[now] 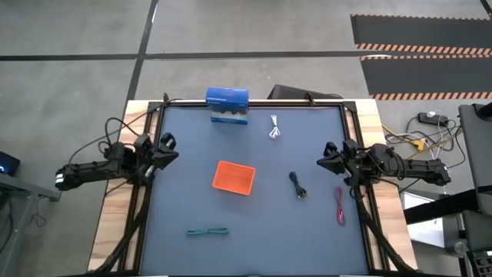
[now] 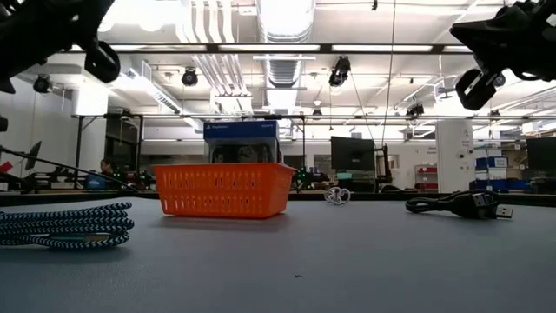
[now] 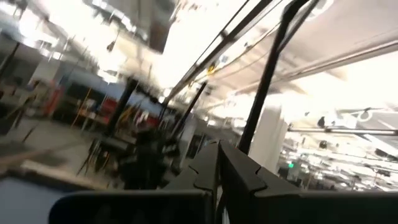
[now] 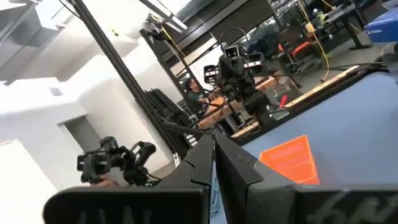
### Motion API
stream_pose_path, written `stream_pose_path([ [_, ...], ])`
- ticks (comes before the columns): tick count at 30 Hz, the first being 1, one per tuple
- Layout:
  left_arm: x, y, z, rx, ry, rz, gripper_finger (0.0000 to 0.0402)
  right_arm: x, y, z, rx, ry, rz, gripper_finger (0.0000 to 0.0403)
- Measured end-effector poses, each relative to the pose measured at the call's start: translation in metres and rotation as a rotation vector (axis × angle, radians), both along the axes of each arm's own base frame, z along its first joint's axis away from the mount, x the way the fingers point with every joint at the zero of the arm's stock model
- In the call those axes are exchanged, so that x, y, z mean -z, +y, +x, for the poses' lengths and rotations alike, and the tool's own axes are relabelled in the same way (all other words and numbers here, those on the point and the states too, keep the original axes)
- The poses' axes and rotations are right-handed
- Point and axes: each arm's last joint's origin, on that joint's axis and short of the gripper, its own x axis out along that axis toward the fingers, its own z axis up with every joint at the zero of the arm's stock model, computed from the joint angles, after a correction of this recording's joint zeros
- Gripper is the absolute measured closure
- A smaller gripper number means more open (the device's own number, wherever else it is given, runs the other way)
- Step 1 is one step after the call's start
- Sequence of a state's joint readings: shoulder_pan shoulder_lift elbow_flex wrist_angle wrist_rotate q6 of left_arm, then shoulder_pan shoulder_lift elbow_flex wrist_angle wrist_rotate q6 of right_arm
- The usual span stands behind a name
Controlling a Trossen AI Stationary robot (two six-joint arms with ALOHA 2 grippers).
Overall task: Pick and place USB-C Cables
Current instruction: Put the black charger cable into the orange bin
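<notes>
From above, both arms are parked at the sides of the table, each stretched in from its own edge. The left gripper (image 1: 167, 146) sits by the left edge and the right gripper (image 1: 329, 161) by the right edge, both pinched shut with nothing in them. The orange tray (image 1: 234, 177) is near the middle. The white cable (image 1: 274, 128) lies toward the far edge, the black cable (image 1: 297, 185) right of the tray, the red cable (image 1: 339, 205) close to the right edge, and the teal-green cable (image 1: 207, 231) near the front edge.

At table level, both grippers hang high in the top corners, well off the surface, and the teal-green cable sits left of the tray.

Left wrist cam: fingers (image 3: 239, 171) pressed together, pointing up into the room.

Right wrist cam: fingers (image 4: 233, 163) closed too, with the tray beyond them.
</notes>
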State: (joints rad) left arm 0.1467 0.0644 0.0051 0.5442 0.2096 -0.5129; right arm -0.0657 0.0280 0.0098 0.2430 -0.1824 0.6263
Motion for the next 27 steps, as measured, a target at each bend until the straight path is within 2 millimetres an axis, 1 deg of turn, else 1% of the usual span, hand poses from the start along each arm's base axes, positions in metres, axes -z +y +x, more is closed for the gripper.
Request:
stream_pose_path([
  [2, -0.002, 0.0, -0.001, -0.001, -0.026, 0.007, 0.0402, 0.0, 0.0, 0.0, 0.017, -0.004, -0.021, 0.0394],
  [8, -0.007, 0.0, 0.0, -0.019, -0.074, 0.043, 0.0402, -0.001, -0.004, 0.0, 0.17, -0.017, -0.051, 0.0394],
  [12, -0.009, 0.001, 0.002, -0.033, -0.08, 0.057, 0.0402, -0.009, -0.007, 0.001, 0.261, -0.085, -0.074, 0.0394],
  [14, -0.01, 0.001, 0.004, -0.055, -0.068, 0.048, 0.0402, -0.013, -0.007, 0.002, 0.278, -0.131, -0.099, 0.0394],
  [18, -0.015, 0.005, 0.005, -0.222, -0.103, 0.081, 0.0402, -0.021, -0.008, 0.005, 0.313, -0.208, -0.112, 0.0394],
  [20, -0.016, 0.008, 0.006, -0.321, -0.096, 0.068, 0.0402, -0.024, -0.008, 0.008, 0.32, -0.227, -0.125, 0.0394],
  [23, -0.016, 0.012, 0.007, -0.446, -0.098, 0.031, 0.0402, -0.029, -0.009, 0.018, 0.338, -0.172, -0.161, 0.0394],
  [25, -0.017, 0.013, 0.007, -0.484, -0.103, 0.021, 0.0402, -0.031, -0.011, 0.029, 0.374, -0.103, -0.172, 0.0394],
  [27, -0.017, 0.013, 0.008, -0.5, -0.101, 0.05, 0.0402, -0.034, -0.013, 0.041, 0.407, -0.043, -0.167, 0.0394],
])
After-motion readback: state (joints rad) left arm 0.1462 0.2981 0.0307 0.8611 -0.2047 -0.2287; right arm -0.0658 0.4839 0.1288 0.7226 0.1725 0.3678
